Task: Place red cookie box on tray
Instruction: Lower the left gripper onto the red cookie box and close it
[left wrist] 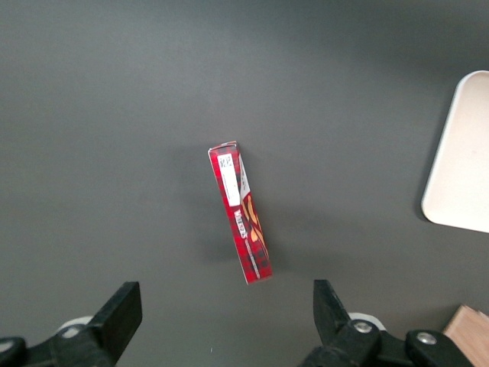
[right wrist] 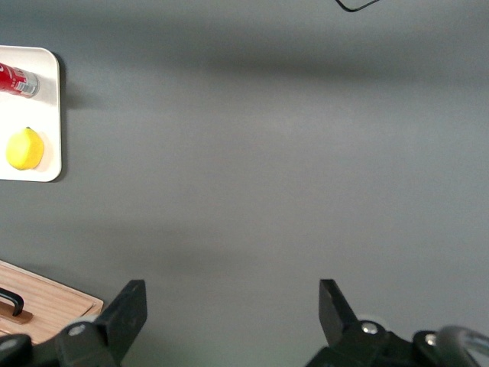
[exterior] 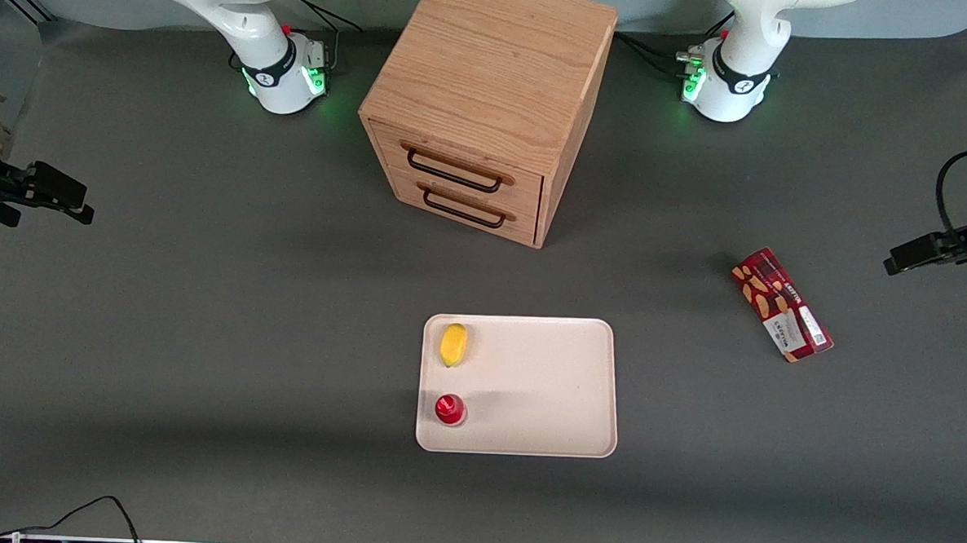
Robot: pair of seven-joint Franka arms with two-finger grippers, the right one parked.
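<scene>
Box on the table, not yet on the tray.

We see the box [exterior: 781, 304] standing on its long narrow side toward the working arm's end, at about 2 o'clock from the tray [exterior: 544, 388], well apart from it. Our gripper [left wrist: 221, 321] hovers above the box, fingers [left wrist: 121, 310] spread wide, holding nothing. On the tray sit a lemon [exterior: 453, 344] and a red-capped item [exterior: 449, 409].

White arm [exterior: 746, 46]; black gripper [left wrist: 225, 321]; green base lights
</scene>
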